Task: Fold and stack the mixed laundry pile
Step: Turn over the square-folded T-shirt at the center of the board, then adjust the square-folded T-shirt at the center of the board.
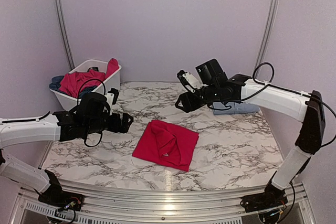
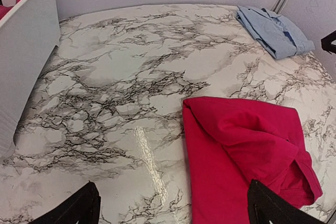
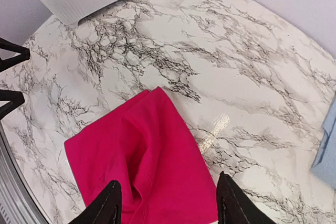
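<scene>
Top view: left gripper [image 1: 127,121] and right gripper [image 1: 181,102] gape empty; pinch the red shirt [image 1: 165,144], seemingly bunched, by matching corners and fold evenly.

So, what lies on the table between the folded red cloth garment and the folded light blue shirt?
Nothing: bare marble-patterned tabletop, as the left wrist view shows.

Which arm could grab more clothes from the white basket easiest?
Probably left: the left fingers, open, hang in front of the basket, while the right fingers are far off near the light blue shirt.
</scene>
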Motion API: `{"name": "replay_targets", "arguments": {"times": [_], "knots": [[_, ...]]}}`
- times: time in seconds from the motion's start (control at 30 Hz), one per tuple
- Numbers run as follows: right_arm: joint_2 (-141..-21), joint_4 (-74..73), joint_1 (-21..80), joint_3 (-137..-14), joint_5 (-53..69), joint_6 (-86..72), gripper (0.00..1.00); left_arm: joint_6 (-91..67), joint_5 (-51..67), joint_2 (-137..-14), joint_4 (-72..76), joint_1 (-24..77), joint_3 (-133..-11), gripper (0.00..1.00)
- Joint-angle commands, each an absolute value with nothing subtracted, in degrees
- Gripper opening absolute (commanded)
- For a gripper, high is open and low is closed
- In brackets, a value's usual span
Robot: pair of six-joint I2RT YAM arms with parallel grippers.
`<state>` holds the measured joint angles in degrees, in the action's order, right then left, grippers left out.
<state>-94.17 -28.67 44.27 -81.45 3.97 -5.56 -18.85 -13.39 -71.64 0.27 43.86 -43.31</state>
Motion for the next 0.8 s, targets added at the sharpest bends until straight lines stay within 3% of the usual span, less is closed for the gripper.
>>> {"name": "replay_targets", "arguments": {"times": [0.0,0.3,0.37,0.5,0.57,0.77], "knots": [[-99.8,-24.1,42.7,-80.4,18.6,-11.4,0.57,-18.5,-12.1,-72.8,1.5,43.6,-45.0,0.99],[-110.0,-25.9,42.6,-82.3,23.2,-10.4,0.48,-18.3,-12.2,-72.2,1.9,43.6,-44.0,0.99],[-111.3,-25.9,42.8,-82.8,24.0,-10.3,0.39,-18.3,-12.3,-71.9,2.1,43.6,-43.6,0.99],[-111.3,-25.6,44.5,-84.5,26.9,-10.6,0.09,-18.0,-12.8,-71.8,2.1,43.5,-43.4,0.99],[-111.6,-25.5,45.8,-85.5,29.1,-11.4,0.0,-17.8,-13.2,-71.4,2.0,43.6,-43.2,0.99],[-114.1,-22.6,50.3,-88.7,33.5,-14.3,0.0,-17.9,-13.9,-70.7,1.8,43.4,-42.7,0.99]]}}
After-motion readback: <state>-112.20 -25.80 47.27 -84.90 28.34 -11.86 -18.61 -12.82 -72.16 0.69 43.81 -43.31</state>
